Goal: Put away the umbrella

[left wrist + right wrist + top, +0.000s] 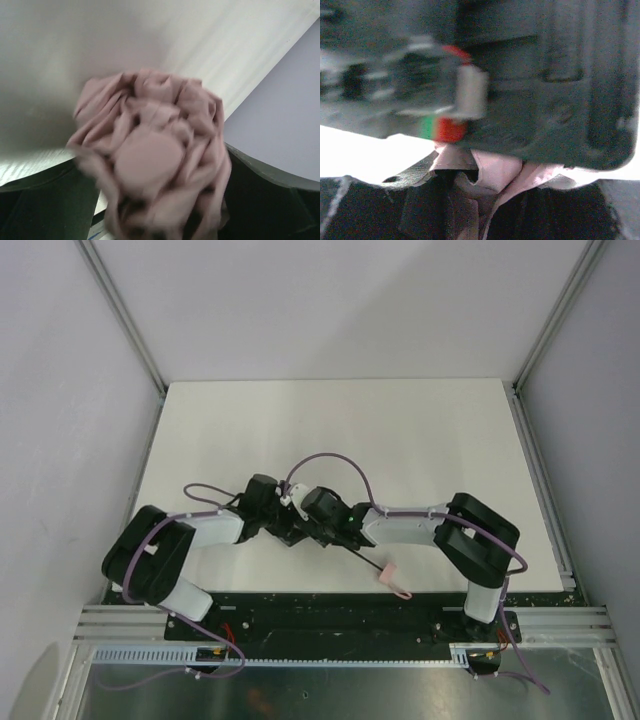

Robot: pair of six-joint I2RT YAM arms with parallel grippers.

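Near the front of the table [400, 420], the light umbrella [150, 155] is bulging, soft and slippery, between the wide jaws of the left gripper [160, 210] while the right gripper [485, 212] is pinching its folds; the stiff shaft [365, 562] is probably offering a surer hold.

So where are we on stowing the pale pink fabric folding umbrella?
Done: the pale pink fabric folding umbrella is collapsed into a bunch. In hand: it sits inside the left gripper, grip unclear; the right gripper appears to pinch it. To do: thin black metal shaft protruding, small pink handle sticking out; nothing stowed yet.
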